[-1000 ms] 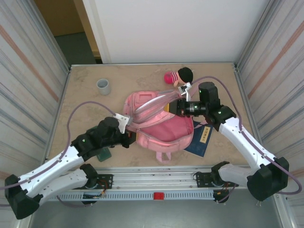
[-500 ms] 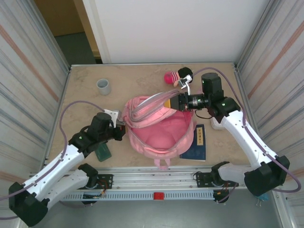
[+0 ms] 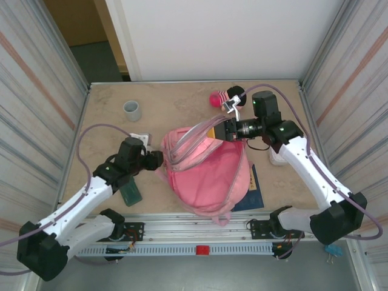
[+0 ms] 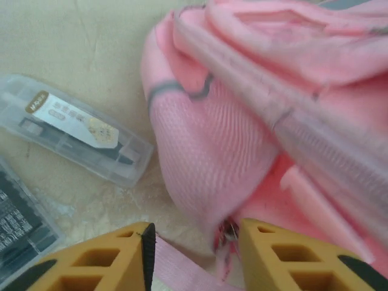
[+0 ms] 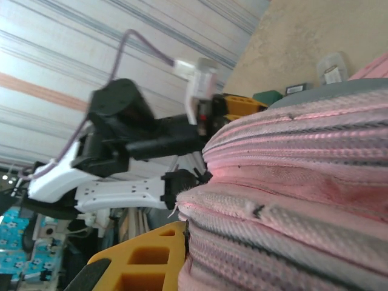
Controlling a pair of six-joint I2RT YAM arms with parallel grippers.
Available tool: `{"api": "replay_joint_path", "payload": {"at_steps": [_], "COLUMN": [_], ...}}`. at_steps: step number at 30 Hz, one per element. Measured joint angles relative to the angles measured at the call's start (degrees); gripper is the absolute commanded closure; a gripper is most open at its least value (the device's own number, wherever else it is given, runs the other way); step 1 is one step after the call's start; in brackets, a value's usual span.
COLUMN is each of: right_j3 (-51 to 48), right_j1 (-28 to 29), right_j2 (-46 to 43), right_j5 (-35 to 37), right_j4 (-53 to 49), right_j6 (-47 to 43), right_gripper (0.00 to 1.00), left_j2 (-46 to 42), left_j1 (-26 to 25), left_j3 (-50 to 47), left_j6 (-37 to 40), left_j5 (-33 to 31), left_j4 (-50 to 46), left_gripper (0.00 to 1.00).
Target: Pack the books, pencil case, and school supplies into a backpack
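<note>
- Middle of the worktop (image 3: 182, 100), toward its near edge, seen from above: the pink backpack (image 3: 209, 173) stands partly raised, its top pulled toward the far right.
- The right gripper (image 3: 226, 128) is clenched on the backpack's top edge.
- The left gripper (image 3: 156, 160) sits just beside the backpack's left side, well above the worktop.
- A dark blue book (image 3: 256, 189) lies flat near the near right corner, its left part hidden under the backpack.
- A grey cup (image 3: 132, 110) stands upright toward the far left corner, well apart from the backpack.
- A pink-and-black plush doll (image 3: 227, 96) lies by the far edge, just beyond the right gripper.
- A flat dark green thing (image 3: 130, 194) lies near the near left corner, partly under the left arm.
- Left wrist view: the yellow fingers (image 4: 97, 260) stand apart, released, and a pink strap (image 4: 182, 267) runs between them without being pinched.
- Beyond the fingers are the backpack's mesh side pocket (image 4: 206, 163) and padded folds.
- A clear plastic case (image 4: 73, 136) with a printed label lies on the worktop left of the backpack, close to it; whether they touch I cannot tell.
- Right wrist view: one yellow finger (image 5: 142, 257) presses against the backpack's ribbed pink fabric, which bulges over it.
- The left arm (image 5: 121, 142) reaches in from behind the fabric.
</note>
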Motion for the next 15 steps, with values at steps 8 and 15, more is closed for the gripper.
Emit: {"api": "replay_joint_path", "payload": {"at_steps": [8,15], "right_j3": [-1.33,-2.56], "right_j1": [4.09,8.39], "right_j2": [4.11,9.27], "right_j5": [8.48,17.25], "right_j4": [10.82,18.58], "right_j6": [0.26,1.77], "right_gripper": [1.0,1.0], "left_j2": [-5.9,-4.39], "left_j1": [0.0,0.0], "left_j3": [6.14,6.95], "left_j6": [-0.31,-0.96], "left_j5": [-4.31,-5.27], "left_j4": [-1.88,-2.64], "left_gripper": [0.38,0.38]}}
